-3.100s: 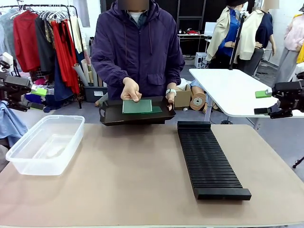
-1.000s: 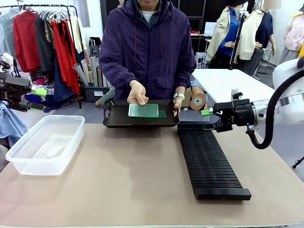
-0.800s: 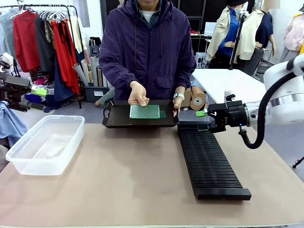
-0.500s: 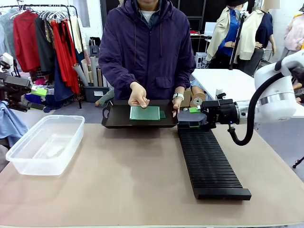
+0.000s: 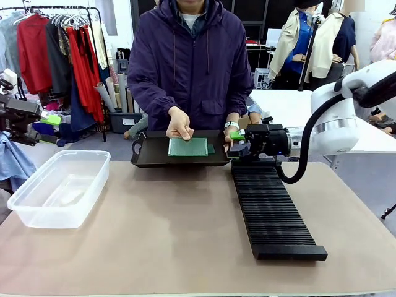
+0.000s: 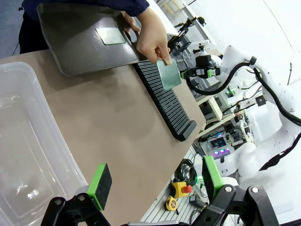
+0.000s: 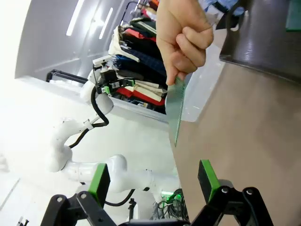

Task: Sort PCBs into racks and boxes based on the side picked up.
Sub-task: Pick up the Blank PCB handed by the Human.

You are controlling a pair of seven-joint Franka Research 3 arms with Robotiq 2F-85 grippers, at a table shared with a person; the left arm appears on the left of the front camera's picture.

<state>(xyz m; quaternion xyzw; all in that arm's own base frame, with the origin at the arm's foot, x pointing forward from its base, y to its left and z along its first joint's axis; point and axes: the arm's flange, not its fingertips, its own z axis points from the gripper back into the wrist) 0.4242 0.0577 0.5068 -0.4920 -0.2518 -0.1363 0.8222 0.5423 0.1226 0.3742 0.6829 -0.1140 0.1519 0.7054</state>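
Right tool [image 5: 235, 143] closer in, open, held-up PCB [image 7: 176, 110] just ahead, apart.

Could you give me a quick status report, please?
Left gripper open, near box. Right gripper open, facing PCB dangling from person's hand. Nothing between them.

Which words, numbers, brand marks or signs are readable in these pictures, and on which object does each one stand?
No text can be read in any view.
PCBs: plain green faces, no print visible.
black rack: no label visible.
clear tub: no label visible.
dark tray: no label visible.
lit panels behind the table in the left wrist view: too small to read.
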